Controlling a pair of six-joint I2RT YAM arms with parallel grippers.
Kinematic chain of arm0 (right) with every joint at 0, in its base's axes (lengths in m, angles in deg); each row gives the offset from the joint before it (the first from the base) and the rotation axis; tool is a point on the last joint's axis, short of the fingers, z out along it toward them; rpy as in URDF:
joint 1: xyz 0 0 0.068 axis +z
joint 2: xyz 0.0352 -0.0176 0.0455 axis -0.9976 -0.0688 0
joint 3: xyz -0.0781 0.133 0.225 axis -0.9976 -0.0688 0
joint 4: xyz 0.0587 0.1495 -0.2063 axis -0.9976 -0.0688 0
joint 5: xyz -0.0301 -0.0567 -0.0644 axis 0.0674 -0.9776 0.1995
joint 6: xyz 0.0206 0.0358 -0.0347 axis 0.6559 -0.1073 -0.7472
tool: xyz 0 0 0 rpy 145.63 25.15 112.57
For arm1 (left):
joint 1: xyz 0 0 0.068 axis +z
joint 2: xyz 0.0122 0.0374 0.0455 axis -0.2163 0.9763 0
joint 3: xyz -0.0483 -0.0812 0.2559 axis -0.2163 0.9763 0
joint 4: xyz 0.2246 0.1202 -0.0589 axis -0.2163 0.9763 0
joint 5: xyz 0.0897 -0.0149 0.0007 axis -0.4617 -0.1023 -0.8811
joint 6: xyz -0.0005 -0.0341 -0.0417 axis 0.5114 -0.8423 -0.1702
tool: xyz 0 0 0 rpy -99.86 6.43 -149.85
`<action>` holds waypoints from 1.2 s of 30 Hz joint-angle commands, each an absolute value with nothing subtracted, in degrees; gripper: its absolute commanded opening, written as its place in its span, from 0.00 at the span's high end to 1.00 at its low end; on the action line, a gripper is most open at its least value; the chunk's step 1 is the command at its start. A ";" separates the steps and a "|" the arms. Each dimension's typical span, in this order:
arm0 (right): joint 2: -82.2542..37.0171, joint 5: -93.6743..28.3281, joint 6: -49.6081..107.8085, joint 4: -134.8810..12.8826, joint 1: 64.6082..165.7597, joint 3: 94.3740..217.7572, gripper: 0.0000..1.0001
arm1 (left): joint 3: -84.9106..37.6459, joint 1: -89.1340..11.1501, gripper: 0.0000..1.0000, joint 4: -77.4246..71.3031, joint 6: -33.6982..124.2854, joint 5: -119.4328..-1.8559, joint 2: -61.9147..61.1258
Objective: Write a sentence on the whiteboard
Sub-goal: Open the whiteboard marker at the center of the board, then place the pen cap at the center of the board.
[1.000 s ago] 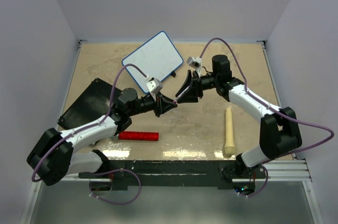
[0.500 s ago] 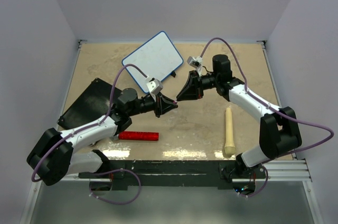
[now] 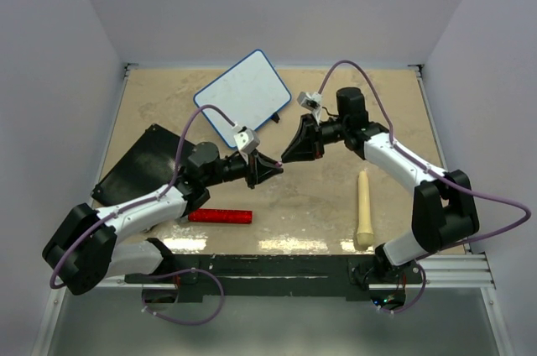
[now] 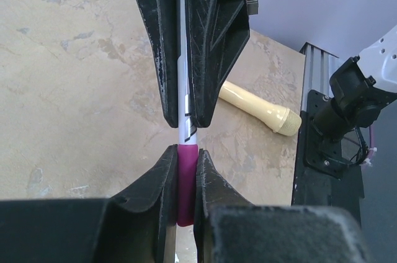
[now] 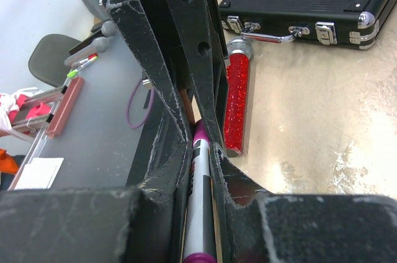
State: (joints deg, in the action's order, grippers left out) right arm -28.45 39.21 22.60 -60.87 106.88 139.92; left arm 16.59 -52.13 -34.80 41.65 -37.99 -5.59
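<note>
White walls close in a sandy tabletop. My two arms meet over its middle, sharing one marker (image 4: 185, 105). My left gripper (image 4: 186, 164) is clamped on the purple cap (image 4: 187, 179). My right gripper (image 5: 200, 157) is closed tight on the white barrel just beyond it.

The marker looks light, stiff and smooth, so I judge it could slip. A hold at mid-barrel and a straight pull along its length should free the cap without bending anything.

The whiteboard (image 3: 243, 91) lies tilted at the far edge, left of centre, its near corner beside my left gripper as seen from above. I can make out no writing on it from above. It looks thin and light, so it may slide under the tip.

The one container is a black case (image 3: 138, 163) at the left edge. Its latches are shut and its contents are hidden.
</note>
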 commanded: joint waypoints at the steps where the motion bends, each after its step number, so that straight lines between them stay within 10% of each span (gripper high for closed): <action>1: -25.30 40.21 17.99 -65.94 102.14 146.25 1.00 | 20.23 -51.78 1.00 -32.07 45.53 -37.26 -6.98; 10: -24.51 37.64 37.20 -46.80 96.52 150.14 1.00 | 23.31 -51.69 1.00 -32.42 44.57 -38.85 -7.33; 29: -21.86 27.54 29.23 -52.85 92.30 143.19 1.00 | 15.05 -51.87 1.00 -34.36 35.34 -53.78 12.08; 36: -23.45 27.45 27.91 -53.98 92.30 143.19 1.00 | 11.89 -51.69 0.66 -28.21 34.55 -64.59 14.64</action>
State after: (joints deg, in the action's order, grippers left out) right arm -23.01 28.28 29.97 -53.25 92.47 143.17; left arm 15.04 -51.67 -29.88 35.90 -56.98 13.95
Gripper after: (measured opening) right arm 0.163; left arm 0.256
